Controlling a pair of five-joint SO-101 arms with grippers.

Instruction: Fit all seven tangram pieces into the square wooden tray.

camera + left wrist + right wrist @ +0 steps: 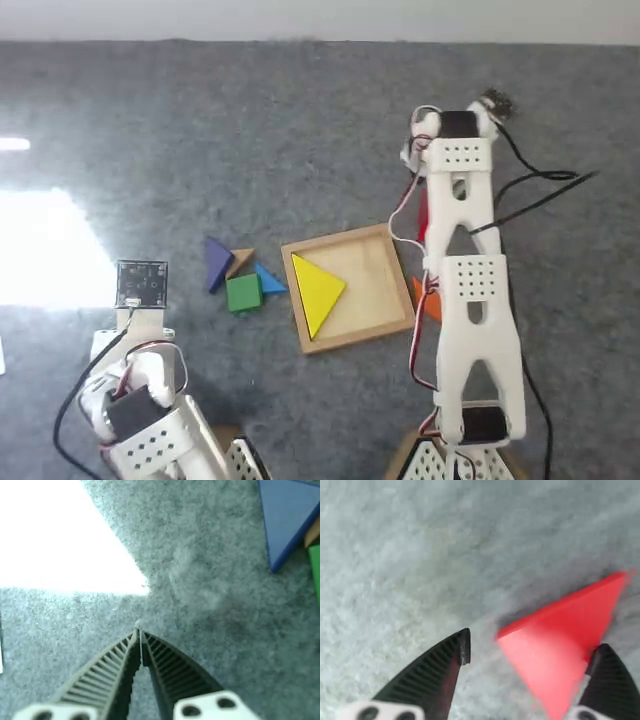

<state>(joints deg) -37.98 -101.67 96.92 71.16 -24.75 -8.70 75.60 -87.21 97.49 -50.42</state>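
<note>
The square wooden tray [340, 240] holds one yellow triangle piece [317, 287]. Near its corner lies a flat red wooden triangle [560, 640], between my right gripper's [532, 650] wide-spread jaws. It looks light, stiff and probably slick, so I'd pinch across its edges. My left gripper [140, 635] sits closed.

High view looks straight down on the whole table [250, 120] from above; both wrist views sit close over it, angled down, the left sharing the blue triangle [287, 520] [217, 262] with high view, the right the red triangle [565, 645] [422, 215].
</note>
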